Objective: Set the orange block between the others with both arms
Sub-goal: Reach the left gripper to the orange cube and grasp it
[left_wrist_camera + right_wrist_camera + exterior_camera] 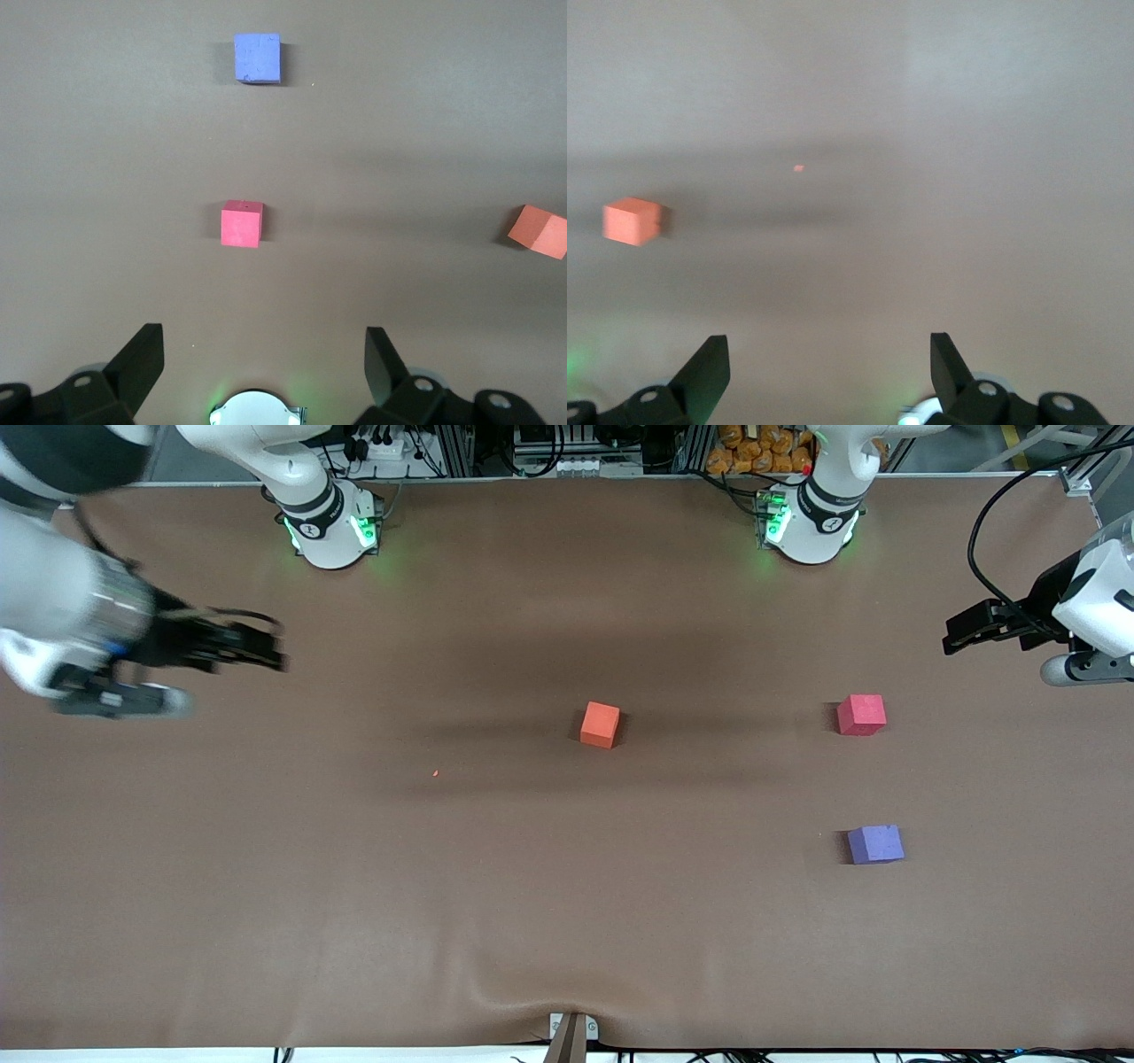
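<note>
The orange block [600, 724] sat near the middle of the brown tabletop [354, 886]. The pinkish-red cube [861, 715] lay toward the left arm's end, and the purple-blue cube [875, 844] sat nearer the camera than it, well apart. A tiny orange speck [435, 773] lay toward the right arm's end. The left hand [952, 638] hung, fingers open, at its own end; the right hand [270, 651], also open, hung blurred at the other.

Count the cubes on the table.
3. The orange block sits mid-table; the pinkish-red cube lies toward the left arm's end; the purple-blue cube sits nearer the front camera. None looks hidden.
</note>
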`<state>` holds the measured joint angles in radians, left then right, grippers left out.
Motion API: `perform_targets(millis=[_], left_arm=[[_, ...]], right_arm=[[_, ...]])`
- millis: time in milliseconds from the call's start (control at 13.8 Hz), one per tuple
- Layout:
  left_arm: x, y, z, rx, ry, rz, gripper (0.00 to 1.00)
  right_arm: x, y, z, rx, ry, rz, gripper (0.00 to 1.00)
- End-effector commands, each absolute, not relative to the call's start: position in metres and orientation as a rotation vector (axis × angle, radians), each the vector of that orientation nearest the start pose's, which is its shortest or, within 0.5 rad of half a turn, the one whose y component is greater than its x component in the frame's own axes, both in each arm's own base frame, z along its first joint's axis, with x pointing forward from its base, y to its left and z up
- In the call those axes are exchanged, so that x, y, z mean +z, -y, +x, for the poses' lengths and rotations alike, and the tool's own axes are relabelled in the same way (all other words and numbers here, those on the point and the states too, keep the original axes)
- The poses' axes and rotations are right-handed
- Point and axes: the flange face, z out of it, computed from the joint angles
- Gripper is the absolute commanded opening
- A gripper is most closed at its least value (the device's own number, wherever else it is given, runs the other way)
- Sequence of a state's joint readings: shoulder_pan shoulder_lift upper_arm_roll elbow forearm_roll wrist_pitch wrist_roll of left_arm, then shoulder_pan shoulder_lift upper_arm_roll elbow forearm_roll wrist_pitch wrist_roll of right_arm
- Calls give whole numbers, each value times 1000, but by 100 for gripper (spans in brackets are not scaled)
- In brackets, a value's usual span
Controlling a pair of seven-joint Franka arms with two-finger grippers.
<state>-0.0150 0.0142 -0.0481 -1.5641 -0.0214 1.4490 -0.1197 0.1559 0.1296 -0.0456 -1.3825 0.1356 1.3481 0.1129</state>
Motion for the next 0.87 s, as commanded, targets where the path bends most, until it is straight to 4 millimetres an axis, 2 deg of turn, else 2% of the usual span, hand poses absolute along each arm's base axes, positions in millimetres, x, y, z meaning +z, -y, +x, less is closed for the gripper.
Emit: perform_targets(millis=[0,145,362,506,579,723,796], left_arm=[[618,41,543,192,37,-3166,100],[619,45,542,195,49,-3164,100],[609,74,546,206,11,-3161,100],[592,113,555,189,57,-3161,100],[577,143,561,186,91,-3161,100],[534,196,574,206,159,-3164,100],[513,230,576,194,150,-3170,100]], right_arm=[[636,-35,550,243,194,-3073,100],[638,-7,549,241,191,-3128,100],[647,11,542,223,160,-3147,100],[649,8,542,209,184,-3136,100],[649,6,543,203,185,-3134,100],[647,2,544,200,185,-3099,100],[647,2,544,199,183,-3097,100]])
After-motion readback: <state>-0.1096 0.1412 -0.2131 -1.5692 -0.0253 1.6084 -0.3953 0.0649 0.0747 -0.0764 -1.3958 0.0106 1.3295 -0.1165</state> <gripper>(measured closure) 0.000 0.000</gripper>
